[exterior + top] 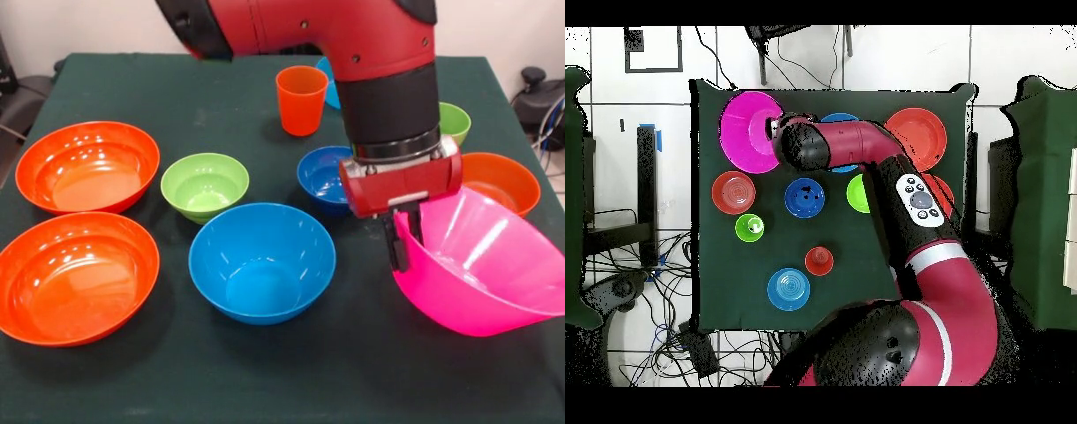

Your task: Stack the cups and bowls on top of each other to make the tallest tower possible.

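My gripper (402, 249) is shut on the near rim of the large pink bowl (481, 265), which hangs tilted at the table's right side; both also show in the overhead view, the gripper (773, 128) and the bowl (745, 130). The large blue bowl (262, 262) stands upright just left of it. Two large orange bowls (88, 166) (78, 276) sit at the left. The smaller lime green bowl (205, 185), dark blue bowl (322, 177) and orange bowl (503, 181) stand singly. An orange cup (301, 100) and one lime green cup (455, 122) stand at the back. No tower is in view.
A light blue bowl (788, 289) sits near the robot's side of the dark green table (265, 380); the arm mostly hides it in the front view. Cables and black stands surround the table on the floor.
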`<control>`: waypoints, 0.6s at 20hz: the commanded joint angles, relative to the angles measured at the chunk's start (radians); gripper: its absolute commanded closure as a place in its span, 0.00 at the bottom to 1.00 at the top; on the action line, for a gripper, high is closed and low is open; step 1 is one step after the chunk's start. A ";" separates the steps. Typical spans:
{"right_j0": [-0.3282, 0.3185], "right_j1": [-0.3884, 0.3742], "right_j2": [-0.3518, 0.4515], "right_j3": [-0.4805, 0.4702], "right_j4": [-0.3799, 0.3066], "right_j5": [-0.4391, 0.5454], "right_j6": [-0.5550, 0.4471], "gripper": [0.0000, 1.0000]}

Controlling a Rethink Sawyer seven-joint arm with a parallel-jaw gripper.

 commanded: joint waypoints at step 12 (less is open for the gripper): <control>-0.013 -0.036 -0.032 0.019 -0.056 0.150 -0.124 1.00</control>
